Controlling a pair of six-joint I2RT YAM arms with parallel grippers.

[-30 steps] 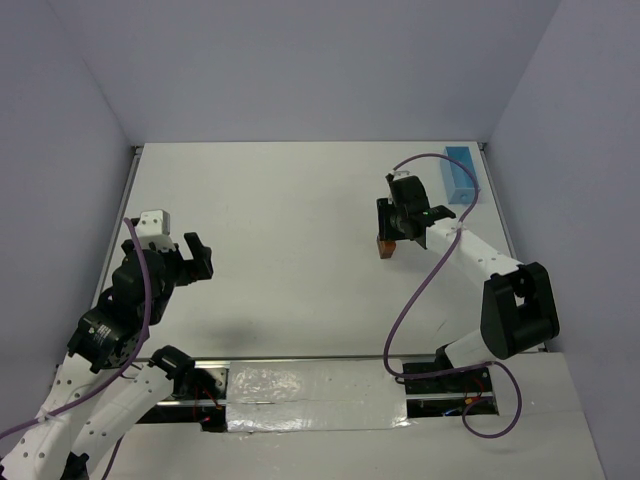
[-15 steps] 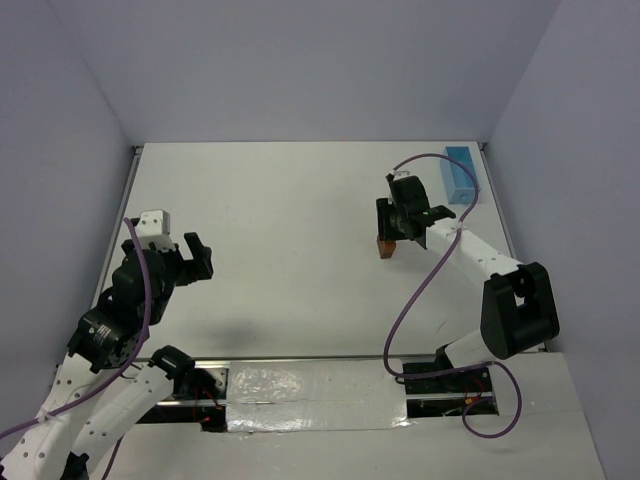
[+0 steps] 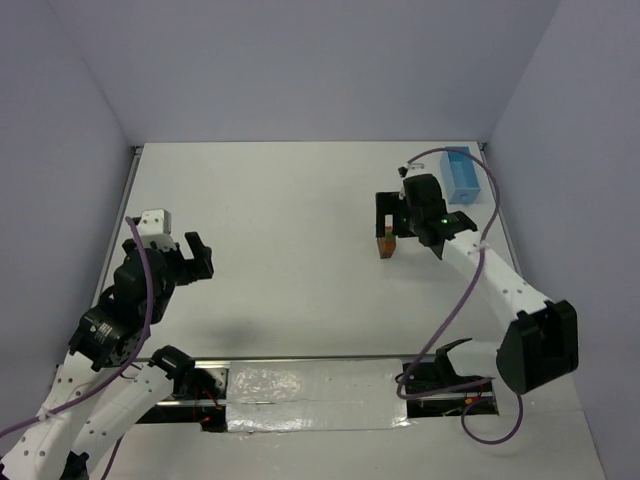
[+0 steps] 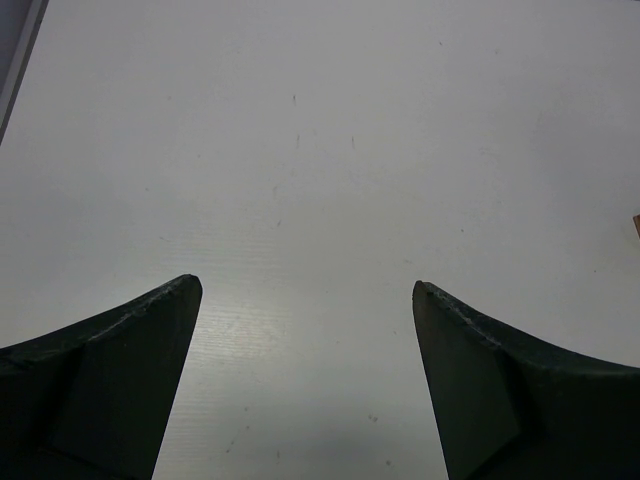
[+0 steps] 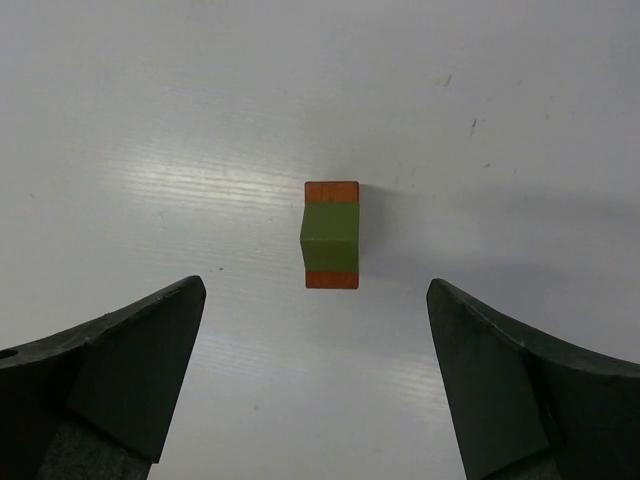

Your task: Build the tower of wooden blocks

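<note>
White table (image 3: pixel 280 220), tiny tower (image 5: pixel 331 235): green atop orange

White table (image 3: pixel 280 220), block tower (image 3: pixel 386 245), blue box (image 3: pixel 463 178)

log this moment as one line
right claw: open, above small green-and-orange wooden block tower, not touching | left claw: open, empty, over white table
</note>
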